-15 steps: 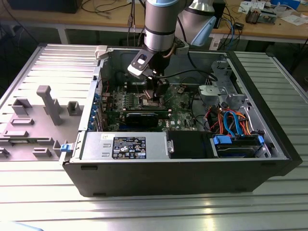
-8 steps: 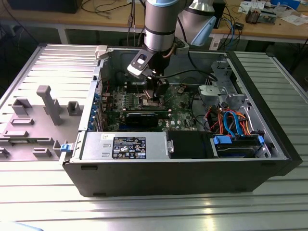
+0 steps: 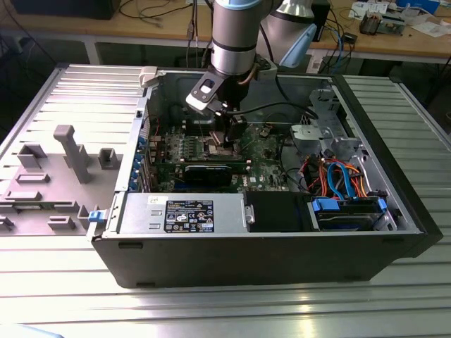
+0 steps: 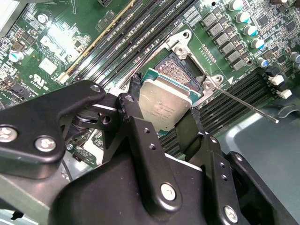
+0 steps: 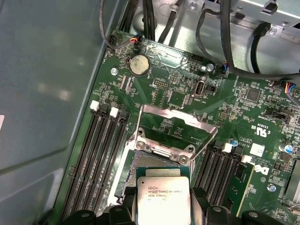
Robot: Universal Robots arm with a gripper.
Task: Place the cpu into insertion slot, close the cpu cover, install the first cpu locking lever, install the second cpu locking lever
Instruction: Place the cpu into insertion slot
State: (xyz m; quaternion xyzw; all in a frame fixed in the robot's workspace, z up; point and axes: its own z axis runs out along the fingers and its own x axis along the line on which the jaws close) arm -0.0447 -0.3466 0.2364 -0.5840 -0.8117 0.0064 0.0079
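My gripper (image 4: 161,111) is shut on the cpu (image 4: 165,103), a flat silver-grey square chip pinched at two opposite edges by black fingers (image 4: 133,115). In both wrist views the cpu (image 5: 164,194) hangs just over the insertion slot (image 5: 149,165), whose dark pin field (image 4: 176,69) shows past the chip's edge. I cannot tell whether chip and slot touch. The cpu cover (image 5: 178,116), a silvery frame, stands flipped open beyond the slot. A thin lever rod (image 4: 248,105) sticks out from a corner of the slot. In the exterior view the gripper (image 3: 227,137) is deep inside the open case, over the green board (image 3: 264,151).
Long memory slots (image 5: 101,159) flank the socket on both sides. A black expansion card (image 3: 204,171), a power supply (image 3: 180,211), a drive cage and coloured cables (image 3: 338,176) crowd the case. A grey fixture plate (image 3: 63,162) lies at the exterior view's left.
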